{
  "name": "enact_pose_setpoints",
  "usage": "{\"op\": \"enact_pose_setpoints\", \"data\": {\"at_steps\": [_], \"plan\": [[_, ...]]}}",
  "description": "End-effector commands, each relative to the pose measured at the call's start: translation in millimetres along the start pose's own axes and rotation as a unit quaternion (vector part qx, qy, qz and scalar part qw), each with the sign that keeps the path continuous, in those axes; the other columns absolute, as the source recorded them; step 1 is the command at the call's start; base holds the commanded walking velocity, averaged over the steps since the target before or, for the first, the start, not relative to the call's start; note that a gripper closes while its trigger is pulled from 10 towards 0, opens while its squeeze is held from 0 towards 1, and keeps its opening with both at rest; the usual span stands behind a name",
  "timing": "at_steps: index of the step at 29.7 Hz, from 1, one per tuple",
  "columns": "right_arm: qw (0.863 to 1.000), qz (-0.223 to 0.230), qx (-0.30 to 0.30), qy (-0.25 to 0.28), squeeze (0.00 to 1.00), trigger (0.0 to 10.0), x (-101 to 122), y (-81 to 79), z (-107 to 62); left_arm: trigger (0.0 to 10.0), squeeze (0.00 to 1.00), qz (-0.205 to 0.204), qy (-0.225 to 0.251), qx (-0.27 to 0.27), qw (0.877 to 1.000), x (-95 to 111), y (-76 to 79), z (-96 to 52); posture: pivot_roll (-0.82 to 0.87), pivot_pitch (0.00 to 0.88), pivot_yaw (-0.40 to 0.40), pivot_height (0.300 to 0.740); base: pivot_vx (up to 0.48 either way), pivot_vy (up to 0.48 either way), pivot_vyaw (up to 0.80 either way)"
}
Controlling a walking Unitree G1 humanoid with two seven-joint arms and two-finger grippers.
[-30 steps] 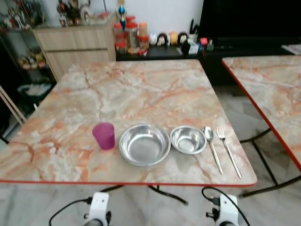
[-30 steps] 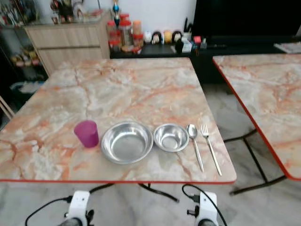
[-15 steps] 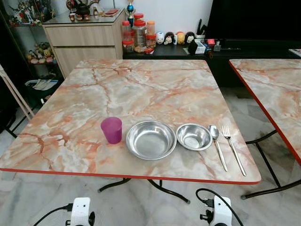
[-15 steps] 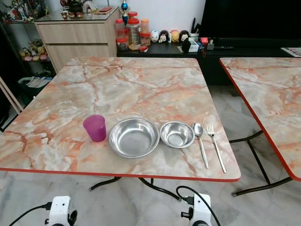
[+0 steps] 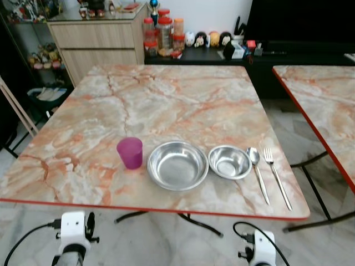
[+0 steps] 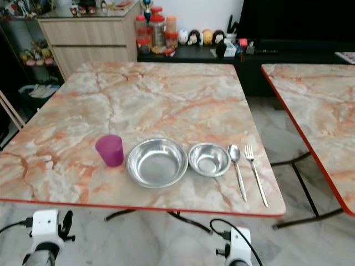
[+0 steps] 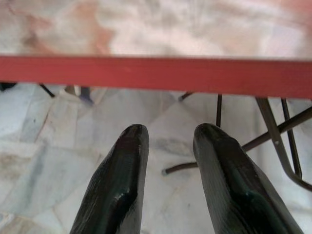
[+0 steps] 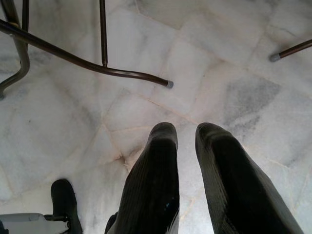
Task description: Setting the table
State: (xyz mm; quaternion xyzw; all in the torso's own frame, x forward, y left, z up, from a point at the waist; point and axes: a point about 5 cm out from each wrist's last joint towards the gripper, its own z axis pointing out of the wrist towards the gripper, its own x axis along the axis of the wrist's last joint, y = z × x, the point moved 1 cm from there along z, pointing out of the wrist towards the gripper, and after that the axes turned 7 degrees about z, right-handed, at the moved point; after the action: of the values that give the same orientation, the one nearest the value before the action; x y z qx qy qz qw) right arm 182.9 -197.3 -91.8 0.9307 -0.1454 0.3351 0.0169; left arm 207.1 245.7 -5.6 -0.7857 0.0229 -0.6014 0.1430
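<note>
My left gripper point(image 7: 168, 134) hangs just below the table point(image 5: 166, 100) edge, its two fingers a little apart and empty, the red rim right ahead of them. My right gripper point(image 8: 187, 131) hangs low over the floor point(image 8: 219, 73), fingers nearly together, holding nothing. Up on the table beyond both grippers a row is laid: purple cup point(image 5: 130, 153), large bowl point(image 5: 177, 165), small bowl point(image 5: 229, 162), spoon point(image 5: 257, 170), fork point(image 5: 275, 174), left to right.
</note>
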Motion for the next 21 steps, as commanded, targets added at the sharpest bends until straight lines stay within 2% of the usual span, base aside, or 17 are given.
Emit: {"op": "enact_pose_setpoints", "data": {"at_steps": [1,3,5,7,8,9,10,11,12,13,16,18,19,20,21], "plan": [[1.000,-0.005,0.002,-0.001,0.00,10.0,1,-0.8,0.4,10.0,0.00,-0.005,0.006,-0.007,1.000,3,4.7,-5.5,0.03,0.000,0.001,0.740,0.000,0.000,0.00],[1.000,-0.005,0.003,-0.001,0.00,10.0,1,-1.2,0.4,10.0,0.00,-0.010,0.012,-0.003,1.000,5,6.7,-11.4,0.03,0.000,0.001,0.740,0.000,0.000,0.00],[1.000,-0.005,0.003,-0.002,0.00,10.0,0,-1.0,0.2,10.0,0.00,-0.020,0.036,0.002,0.999,17,9.4,-19.1,0.03,0.000,0.000,0.740,0.000,0.000,0.00],[1.000,-0.005,0.003,-0.002,0.00,10.0,0,-0.8,0.1,10.0,0.00,-0.020,0.041,0.003,0.999,20,9.5,-19.4,0.03,0.000,-0.002,0.740,0.000,0.000,0.00],[1.000,-0.006,0.003,-0.003,0.00,10.0,0,-0.6,0.2,10.0,0.00,-0.025,0.052,0.006,0.998,28,8.9,-18.5,0.04,0.000,-0.007,0.740,0.000,0.000,0.00],[1.000,-0.006,0.003,-0.003,0.00,10.0,0,-0.6,0.2,10.0,0.00,-0.032,0.070,0.009,0.997,39,7.9,-14.6,0.05,0.000,-0.010,0.740,0.000,0.000,0.00],[1.000,-0.006,0.003,-0.003,0.00,10.0,0,-0.6,0.2,10.0,0.00,-0.032,0.070,0.009,0.997,39,7.9,-14.6,0.05,0.000,-0.010,0.740,0.000,0.000,0.00],[1.000,-0.009,0.004,-0.004,0.00,10.0,0,-1.0,0.3,10.0,0.00,-0.040,0.116,0.016,0.992,69,5.9,-2.7,0.05,0.000,-0.010,0.740,0.000,0.000,0.00],[1.000,-0.010,0.004,-0.004,0.00,10.0,0,-1.3,0.4,10.0,0.00,-0.042,0.134,0.018,0.990,82,5.2,1.8,0.05,0.000,-0.010,0.740,0.000,0.000,0.00],[1.000,-0.010,0.005,-0.003,0.00,10.0,1,-2.1,0.6,10.0,0.00,-0.043,0.158,0.011,0.986,103,7.2,10.1,0.05,0.000,-0.008,0.740,0.000,0.000,0.00],[1.000,-0.008,0.006,-0.002,0.00,10.0,2,-3.6,0.9,10.0,0.00,-0.050,0.171,-0.029,0.984,124,20.1,24.2,0.04,0.000,-0.001,0.740,0.000,0.000,0.00],[1.000,-0.005,0.005,-0.001,0.00,10.0,2,-4.4,1.0,10.0,0.00,-0.055,0.171,-0.069,0.981,135,34.3,29.1,0.03,0.000,0.006,0.740,0.000,0.000,0.00],[1.000,-0.005,0.005,-0.001,0.00,10.0,2,-4.4,1.0,10.0,0.00,-0.055,0.171,-0.069,0.981,135,34.3,29.1,0.03,0.000,0.006,0.740,0.000,0.000,0.00],[1.000,-0.001,0.004,0.000,0.00,10.0,2,-5.2,1.0,10.0,0.00,-0.062,0.169,-0.113,0.977,145,50.0,33.0,0.02,0.000,0.018,0.740,0.000,0.000,0.00],[1.000,-0.001,0.004,0.000,0.00,10.0,2,-5.2,1.0,10.0,0.00,-0.062,0.169,-0.113,0.977,145,50.0,33.0,0.02,0.000,0.018,0.740,0.000,0.000,0.00]]}}
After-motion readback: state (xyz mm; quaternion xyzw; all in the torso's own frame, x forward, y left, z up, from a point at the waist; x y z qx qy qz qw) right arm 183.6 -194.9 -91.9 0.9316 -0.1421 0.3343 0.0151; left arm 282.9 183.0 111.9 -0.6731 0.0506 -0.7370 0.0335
